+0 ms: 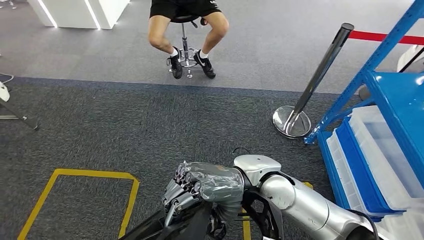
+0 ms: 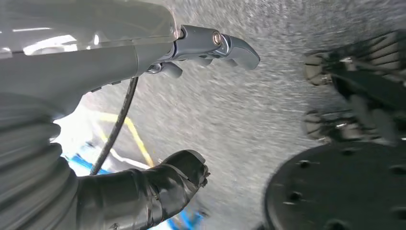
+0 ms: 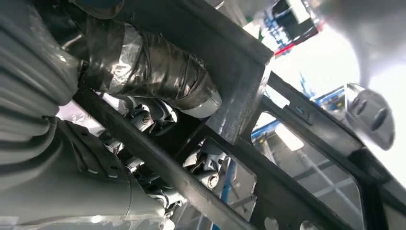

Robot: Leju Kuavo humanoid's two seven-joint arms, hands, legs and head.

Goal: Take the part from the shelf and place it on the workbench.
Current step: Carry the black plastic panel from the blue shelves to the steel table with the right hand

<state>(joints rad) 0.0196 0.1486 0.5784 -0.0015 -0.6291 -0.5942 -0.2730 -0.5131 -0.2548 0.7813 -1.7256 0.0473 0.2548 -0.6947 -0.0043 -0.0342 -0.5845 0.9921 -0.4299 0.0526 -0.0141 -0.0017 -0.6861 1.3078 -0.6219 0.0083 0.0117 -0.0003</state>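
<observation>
Right hand [image 1: 200, 192], wrapped in grey tape, has its fingers curled around a black, flat-barred metal frame part [image 3: 239, 96], carried low over the speckled grey carpet [image 1: 150, 130]. Left hand [image 2: 191, 96] hangs with fingers spread, holding nothing. Blue steel shelf [image 1: 395, 95] with translucent plastic bins [image 1: 380, 150] stands at right.

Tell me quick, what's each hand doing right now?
Left hand: open, holding nothing.
Right hand: grips the black metal frame part.
</observation>
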